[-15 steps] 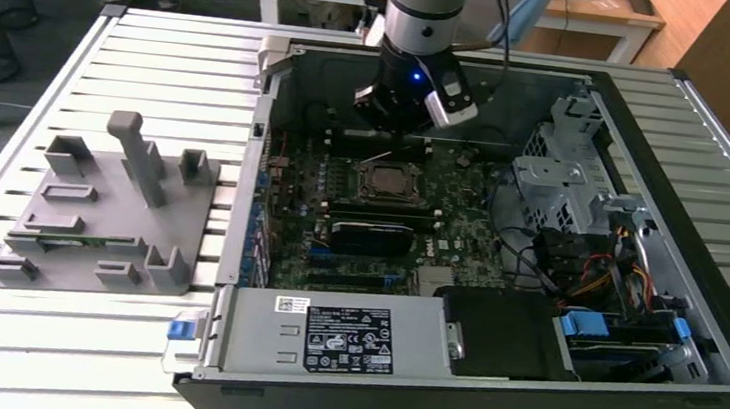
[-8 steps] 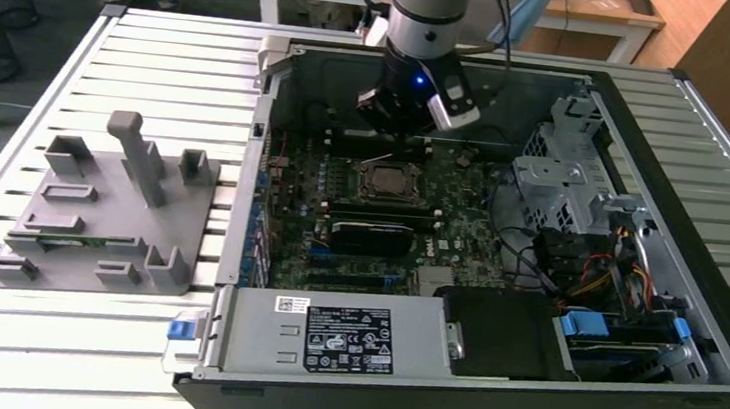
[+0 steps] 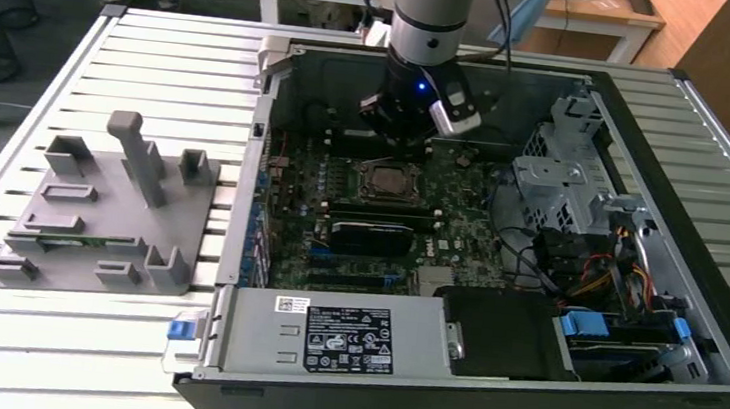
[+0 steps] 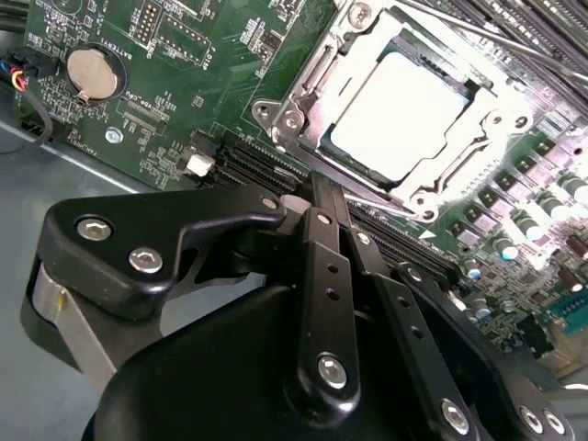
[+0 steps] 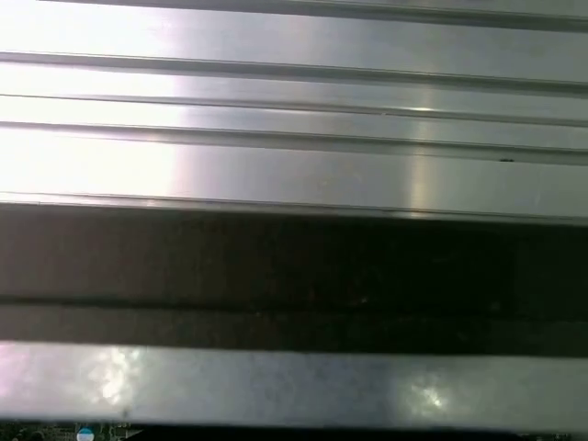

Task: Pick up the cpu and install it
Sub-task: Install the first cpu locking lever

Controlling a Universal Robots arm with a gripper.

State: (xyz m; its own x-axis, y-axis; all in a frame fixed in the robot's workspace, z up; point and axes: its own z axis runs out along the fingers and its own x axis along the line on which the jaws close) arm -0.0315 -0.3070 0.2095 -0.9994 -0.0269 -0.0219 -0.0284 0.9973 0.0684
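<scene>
The cpu (image 4: 397, 118) lies flat in the motherboard socket, its silver top showing inside the metal frame (image 4: 303, 87). In the exterior view the cpu (image 3: 387, 180) sits mid-board inside the open computer case (image 3: 615, 389). My gripper (image 3: 398, 139) hangs just behind the socket, toward the case's rear wall, a little above the board. In the second wrist view the gripper (image 4: 317, 193) shows its black linkage converging to a narrow tip, shut with nothing held, beside the socket and not touching the cpu.
A grey fixture block (image 3: 110, 210) stands on the slatted table at the exterior view's left. Inside the case are a power supply (image 3: 340, 333), a drive cage (image 3: 563, 173), cables (image 3: 599, 277) and a coin battery (image 4: 92, 73). The first wrist view shows metal slats (image 5: 294, 147).
</scene>
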